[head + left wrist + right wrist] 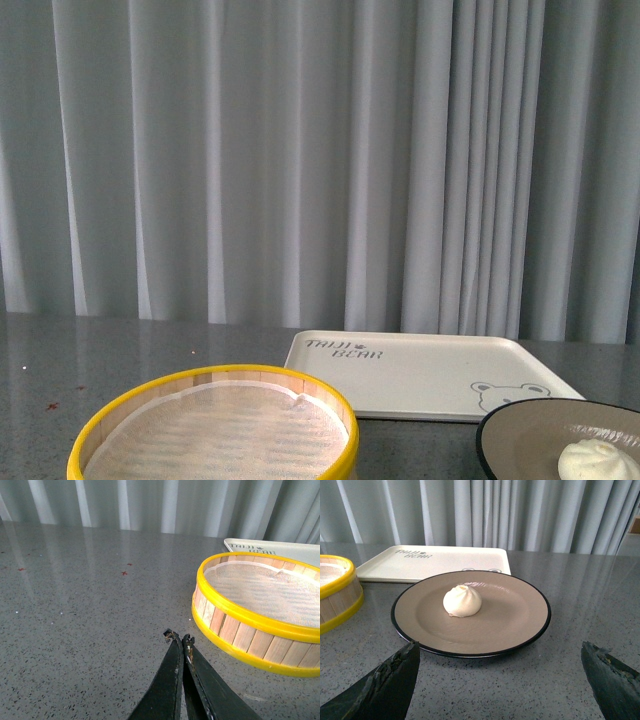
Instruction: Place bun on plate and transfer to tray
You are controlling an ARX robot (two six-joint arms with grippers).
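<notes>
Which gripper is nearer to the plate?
Right. The right gripper sits open just short of the plate holding the bun. The left gripper is shut beside the basket, with no plate in its view.

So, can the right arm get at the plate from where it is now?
Probably yes. The right gripper is wide open and faces the plate, with only bare table between them. The bun sits in the plate's middle, away from the near rim.
</notes>
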